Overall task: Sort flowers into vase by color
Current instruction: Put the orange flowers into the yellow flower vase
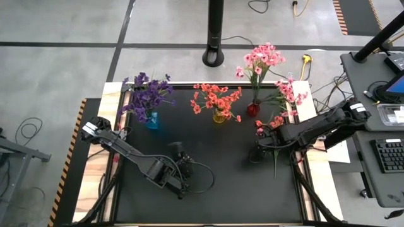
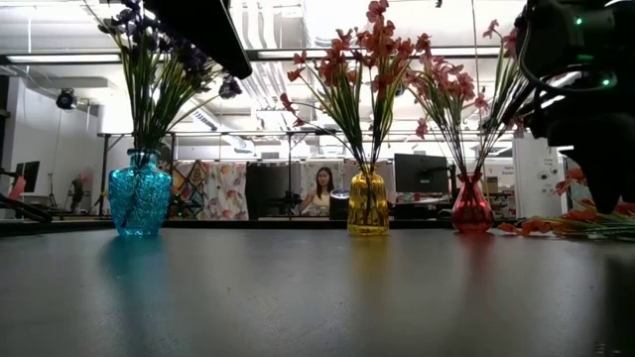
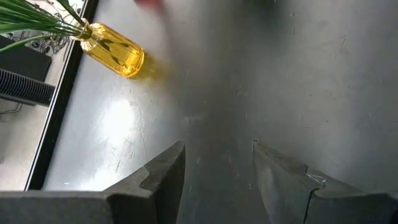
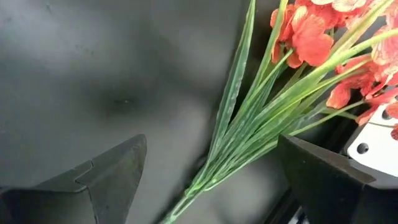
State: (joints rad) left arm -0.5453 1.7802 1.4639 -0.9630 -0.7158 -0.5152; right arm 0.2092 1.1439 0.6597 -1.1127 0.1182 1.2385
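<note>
Seen from the high view: three vases ranged along the upper middle of the frame, each already filled. Purple flowers (image 1: 148, 94) stood in the blue vase (image 1: 152, 121) at upper left, orange-red flowers (image 1: 216, 98) in the yellow vase (image 1: 219, 116) at centre, pink flowers (image 1: 265, 60) in the red vase (image 1: 252, 110) toward upper right. Judged mostly done, then, with each colour gathered in its own vase. Still left, as far as could be told: a loose spray (image 1: 278, 135) lying flat on the black table (image 1: 208, 202) at the right side of the frame, beside the red vase, blossoms toward the top and green stems pointing down the picture. Blossoms read pink and orange-red in the high view, orange-red in the right wrist view; true colour could not be settled. Whether one spray or several lay there could not be told either. Right gripper (image 1: 255, 153) hung low at centre right, just beside the stem ends, fingers spread wide with the stems (image 4: 249, 124) running between them but not yet pinched. Left gripper (image 1: 178, 149) waited at lower centre over bare table, fingers partly spread and holding nothing. Remaining work judged to be closing on that last spray, lifting it and standing it in the vase of matching colour.
</note>
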